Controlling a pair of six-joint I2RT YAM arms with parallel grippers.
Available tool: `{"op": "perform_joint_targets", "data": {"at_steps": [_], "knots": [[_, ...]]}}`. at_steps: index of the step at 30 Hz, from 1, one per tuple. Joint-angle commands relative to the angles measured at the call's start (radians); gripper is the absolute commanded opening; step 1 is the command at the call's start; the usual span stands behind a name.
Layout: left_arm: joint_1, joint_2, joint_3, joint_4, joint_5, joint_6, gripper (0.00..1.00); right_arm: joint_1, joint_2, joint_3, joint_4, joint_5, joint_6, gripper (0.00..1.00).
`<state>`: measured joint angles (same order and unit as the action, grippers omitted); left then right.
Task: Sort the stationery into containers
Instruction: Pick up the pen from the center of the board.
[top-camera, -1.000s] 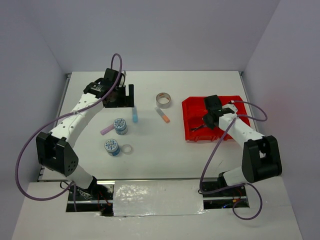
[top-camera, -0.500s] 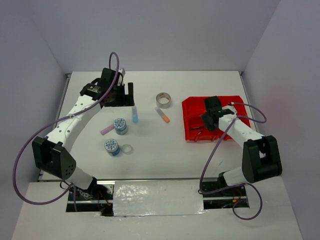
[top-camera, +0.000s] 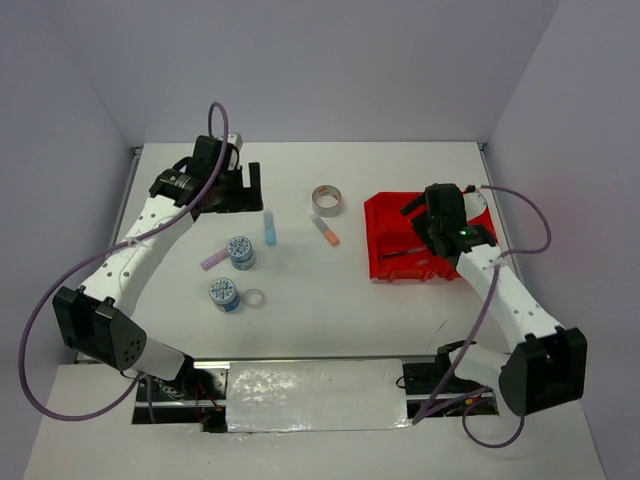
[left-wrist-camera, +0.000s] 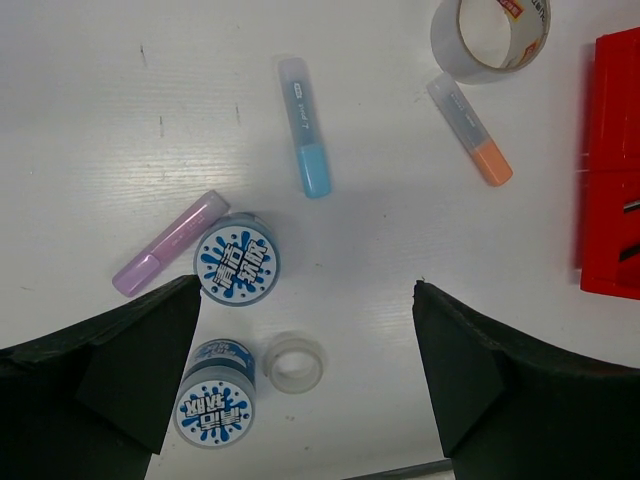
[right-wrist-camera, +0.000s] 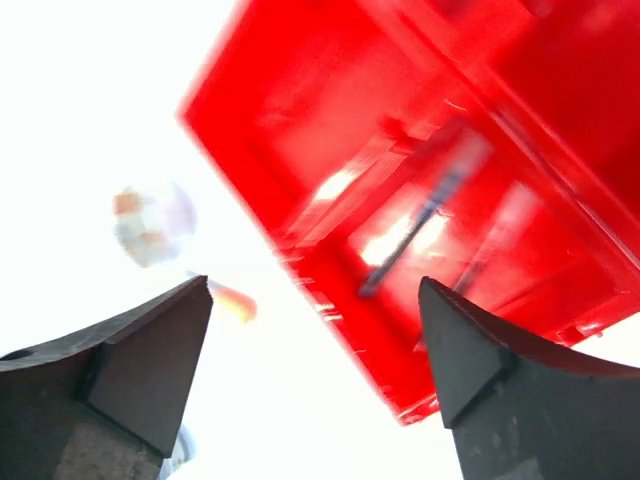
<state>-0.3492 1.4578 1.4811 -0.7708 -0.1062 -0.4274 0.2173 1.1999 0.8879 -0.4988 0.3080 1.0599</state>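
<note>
Top view: right end effector (top-camera: 432, 212) spread, empty, above red bin (top-camera: 382, 215); thin pen (top-camera: 402, 252) inside near compartment. Left wrist: left end effector (left-wrist-camera: 306, 290) fully spread, empty, high over desk (left-wrist-camera: 100, 100). Right wrist: blurred; jaws apart. Recommend descending square, straddling light-blue marker (left-wrist-camera: 305, 140) across barrel.

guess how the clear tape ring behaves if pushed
The clear tape ring lies flat on the table, so a push would probably slide it, not roll it. It looks thin and hollow, so likely very light and easy to squash.
</note>
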Motion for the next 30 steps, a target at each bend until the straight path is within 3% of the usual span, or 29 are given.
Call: {"op": "perform_joint_targets", "data": {"at_steps": [1,9,14,18,22,25,26,30], "knots": [[0.003,-0.019,0.056,-0.015,-0.023,-0.034,0.99,-0.003,-0.115,0.088,0.039,0.0,-0.124,0.94],[0.004,-0.016,0.157,-0.12,-0.105,-0.072,0.99,-0.001,-0.252,0.132,0.049,-0.056,-0.274,0.94],[0.004,-0.077,0.114,-0.166,-0.122,-0.134,0.99,0.048,-0.188,0.18,0.057,-0.197,-0.445,0.92],[0.004,-0.135,0.053,-0.202,-0.11,-0.198,0.99,0.169,-0.038,0.22,0.079,-0.329,-0.636,0.92],[0.003,-0.211,-0.028,-0.222,-0.115,-0.209,0.99,0.319,0.165,0.314,0.057,-0.346,-0.819,0.93],[0.004,-0.257,-0.057,-0.213,-0.081,-0.186,0.99,0.346,0.392,0.478,-0.073,-0.349,-0.894,0.92],[0.004,-0.261,-0.067,-0.19,-0.043,-0.133,0.99,0.359,0.534,0.572,-0.119,-0.36,-0.95,0.89],[0.004,-0.223,-0.019,-0.229,-0.018,-0.077,0.99,0.367,0.705,0.705,-0.16,-0.337,-1.002,0.88]]}}
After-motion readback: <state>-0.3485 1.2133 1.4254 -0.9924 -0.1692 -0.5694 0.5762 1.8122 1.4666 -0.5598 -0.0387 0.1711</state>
